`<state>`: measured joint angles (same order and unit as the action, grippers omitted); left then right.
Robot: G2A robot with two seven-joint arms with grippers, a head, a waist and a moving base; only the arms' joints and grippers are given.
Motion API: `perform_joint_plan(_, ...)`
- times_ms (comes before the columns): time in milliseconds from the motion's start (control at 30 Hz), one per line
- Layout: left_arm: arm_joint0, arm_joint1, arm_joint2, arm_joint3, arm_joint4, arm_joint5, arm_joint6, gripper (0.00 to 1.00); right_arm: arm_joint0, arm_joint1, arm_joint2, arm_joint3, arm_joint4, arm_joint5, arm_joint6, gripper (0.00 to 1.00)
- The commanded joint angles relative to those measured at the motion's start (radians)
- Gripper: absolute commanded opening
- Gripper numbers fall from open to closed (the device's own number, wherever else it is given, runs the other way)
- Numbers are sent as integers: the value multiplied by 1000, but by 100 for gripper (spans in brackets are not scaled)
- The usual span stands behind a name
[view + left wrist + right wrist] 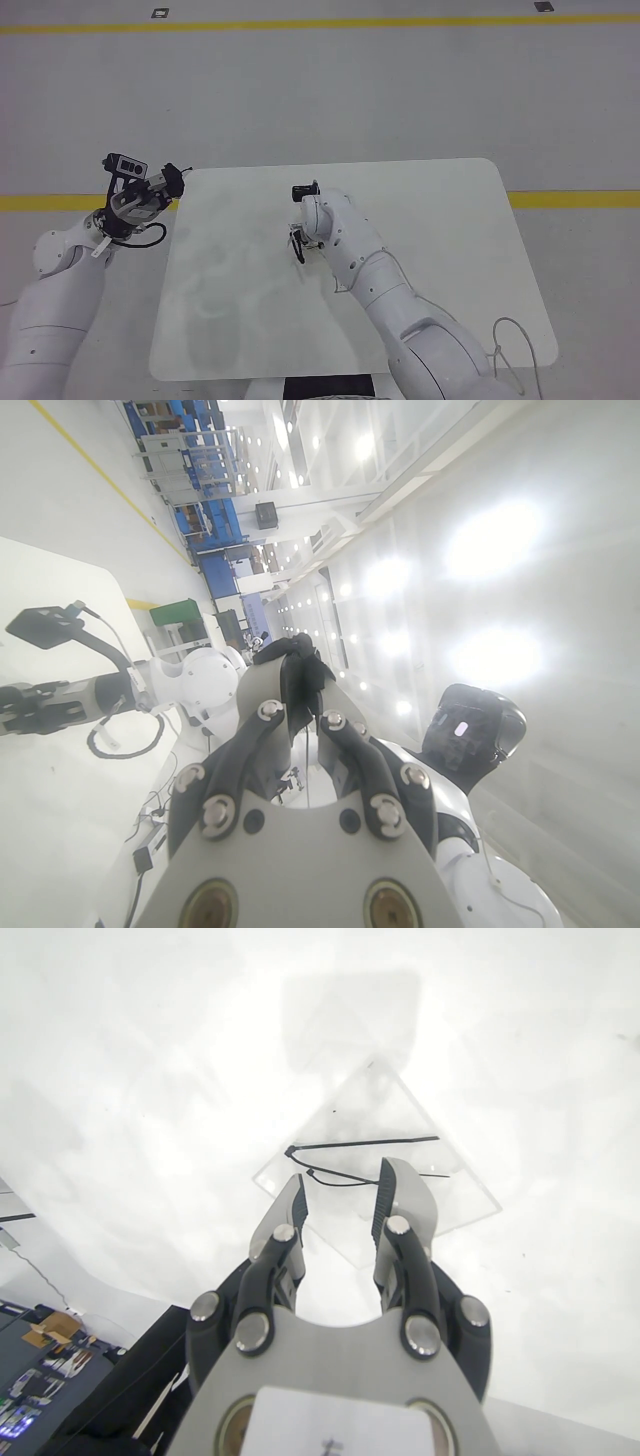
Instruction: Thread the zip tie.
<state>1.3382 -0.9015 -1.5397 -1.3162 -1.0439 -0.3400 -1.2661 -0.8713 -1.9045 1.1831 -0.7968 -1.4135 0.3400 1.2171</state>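
Black zip tie (360, 1144) lay looped on a clear sheet (450, 1198), just past the tips of your right gripper (342, 1169), whose fingers stood spread. You had the left gripper (295, 655) pressed together at the table (430, 220) edge, well apart from the tie.

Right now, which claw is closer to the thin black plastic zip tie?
Right. The right claw hangs open above the thin black plastic zip tie on its clear square plate; the left claw is off beside the edge of the white table.
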Motion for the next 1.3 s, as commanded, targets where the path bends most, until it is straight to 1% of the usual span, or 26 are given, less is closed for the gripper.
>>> perform_joint_plan(0,0,0,0,0,0,0,0,0,11,-7,10,20,-4,0,-5,31)
perform_joint_plan(233,0,0,0,0,0,0,0,0,54,-24,32,96,1,0,-24,32)
perform_joint_plan(433,0,0,0,0,0,0,0,0,88,-36,28,153,24,0,-56,32)
perform_joint_plan(567,0,0,0,0,0,0,0,0,104,-40,35,182,30,0,-69,31)
perform_joint_plan(667,0,0,0,0,0,0,0,0,109,-43,29,189,34,0,-87,32)
perform_joint_plan(800,0,0,0,0,0,0,0,0,100,-40,5,176,39,-15,-113,34)
perform_joint_plan(867,0,0,0,0,0,0,0,0,94,-35,-9,166,37,-52,-119,35)
perform_joint_plan(900,0,0,0,0,0,0,0,0,90,-31,-15,162,24,-48,-119,35)
perform_joint_plan(967,0,0,0,0,0,0,0,0,80,-26,-22,145,22,-71,-124,35)
perform_joint_plan(1033,0,0,0,0,0,0,0,0,70,-20,-32,127,-4,-89,-127,36)
perform_joint_plan(1200,0,0,0,0,0,0,0,0,41,-3,-49,67,-70,-166,-125,39)
perform_joint_plan(1233,0,0,0,0,0,0,0,0,38,-1,-50,59,-73,-176,-123,40)
perform_joint_plan(1267,0,0,0,0,0,0,0,0,34,2,-52,47,-78,-197,-121,40)
